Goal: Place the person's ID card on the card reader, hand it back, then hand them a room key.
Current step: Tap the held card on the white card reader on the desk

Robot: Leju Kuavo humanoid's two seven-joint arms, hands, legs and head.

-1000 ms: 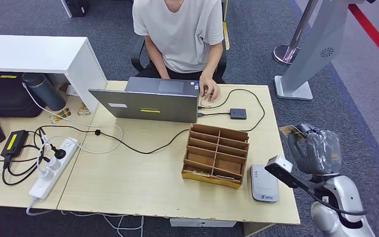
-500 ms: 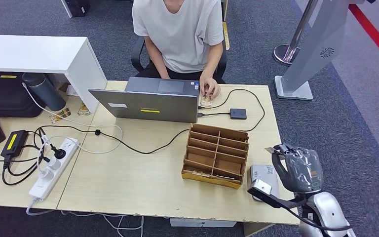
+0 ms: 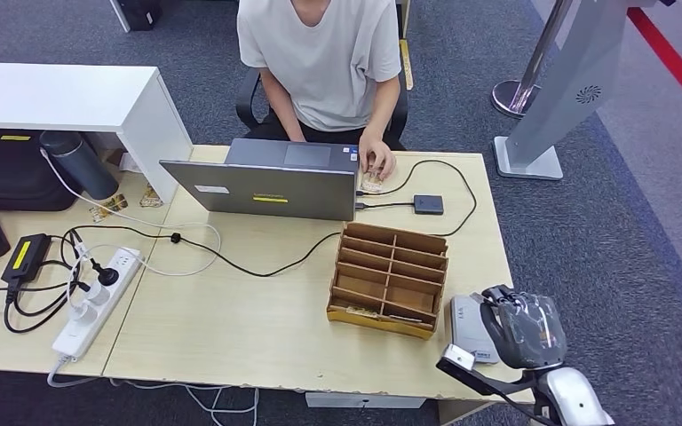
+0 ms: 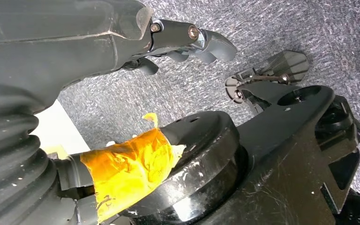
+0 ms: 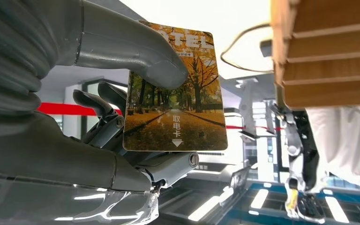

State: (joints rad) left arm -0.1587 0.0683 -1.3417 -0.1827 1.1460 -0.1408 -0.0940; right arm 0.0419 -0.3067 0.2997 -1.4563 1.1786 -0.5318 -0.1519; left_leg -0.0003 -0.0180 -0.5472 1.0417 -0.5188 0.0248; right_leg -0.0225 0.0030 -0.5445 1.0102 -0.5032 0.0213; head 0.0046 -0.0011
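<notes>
My right hand (image 3: 526,327) is at the table's front right corner, above the near end of the grey-white card reader (image 3: 466,318). In the right wrist view its thumb (image 5: 136,47) and fingers pinch a card (image 5: 176,89) printed with autumn trees and hotel lettering. The card hangs free beside the wooden organiser (image 5: 328,51). The person (image 3: 324,53) sits behind the laptop (image 3: 266,188) with one hand (image 3: 376,163) near another small card (image 3: 371,184) on the table. My left hand (image 4: 187,40) hangs over the carpet with nothing in its fingers.
A wooden compartment organiser (image 3: 389,278) stands just left of the reader. A small black box (image 3: 428,204) with a cable lies behind it. A power strip (image 3: 96,300) and cables lie on the left table. A grey stand (image 3: 551,106) rises off the table's right.
My right hand has come in from beyond the table's right edge, moving left and toward me, and now hovers over the card reader with the card still in it.
</notes>
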